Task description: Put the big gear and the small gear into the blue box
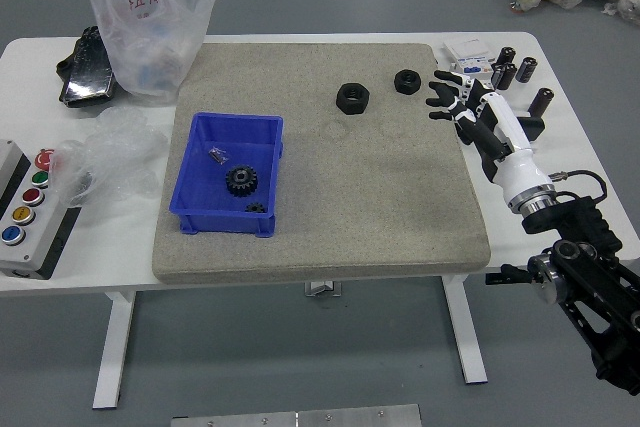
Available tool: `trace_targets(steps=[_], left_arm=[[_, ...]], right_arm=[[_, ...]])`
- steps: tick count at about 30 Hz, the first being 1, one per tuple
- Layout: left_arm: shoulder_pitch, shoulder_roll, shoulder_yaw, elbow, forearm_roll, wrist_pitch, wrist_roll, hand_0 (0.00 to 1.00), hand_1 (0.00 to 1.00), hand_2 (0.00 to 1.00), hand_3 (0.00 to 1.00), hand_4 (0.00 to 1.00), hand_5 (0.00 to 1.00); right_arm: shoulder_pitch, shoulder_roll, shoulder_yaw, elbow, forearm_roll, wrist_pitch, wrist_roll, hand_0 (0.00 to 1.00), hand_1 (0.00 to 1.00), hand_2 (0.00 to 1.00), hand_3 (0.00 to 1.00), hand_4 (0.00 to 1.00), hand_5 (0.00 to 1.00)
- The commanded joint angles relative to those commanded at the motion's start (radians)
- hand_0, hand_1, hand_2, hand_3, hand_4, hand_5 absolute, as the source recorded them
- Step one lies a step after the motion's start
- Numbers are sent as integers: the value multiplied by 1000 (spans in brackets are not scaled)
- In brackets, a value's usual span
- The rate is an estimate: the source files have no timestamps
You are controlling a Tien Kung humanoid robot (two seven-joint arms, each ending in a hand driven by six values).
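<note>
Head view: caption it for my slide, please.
Big gear and small gear in the blue box, two black nuts on the mat, the robot's right hand open at its right edge.

A white table [100, 269] on white legs bears a grey-brown mat [360, 217] across its middle. On the mat, a blue box [215, 224] stands left of centre, and two black hexagonal nuts [352, 98] lie apart towards the far right, the right one slightly farther away. At the table's near left is a button box [45, 247] with coloured buttons; crumpled clear plastic [130, 147] overlaps its right side. Farther back are a shiny black package [90, 67] and a translucent bag [155, 32]. At far right, black cylinders [526, 69] stand near a partly hidden white box [470, 52].
</note>
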Motion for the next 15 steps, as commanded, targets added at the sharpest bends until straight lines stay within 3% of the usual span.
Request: trace_targets(steps=[13, 14, 15], left_arm=[[-14, 2, 31, 6, -25, 8, -25, 718, 599, 568, 708, 736, 601], [-15, 3, 33, 6, -27, 8, -27, 718, 599, 569, 708, 735, 598], [-16, 3, 34, 7, -28, 8, -28, 718, 599, 569, 708, 735, 598]], right_arm=[[-36, -12, 63, 2, 21, -1, 20, 658, 706, 743, 756, 925, 651], [-36, -12, 66, 2, 18, -1, 20, 780, 784, 843, 812, 926, 647], [-35, -12, 69, 2, 13, -1, 18, 780, 784, 843, 812, 926, 647]])
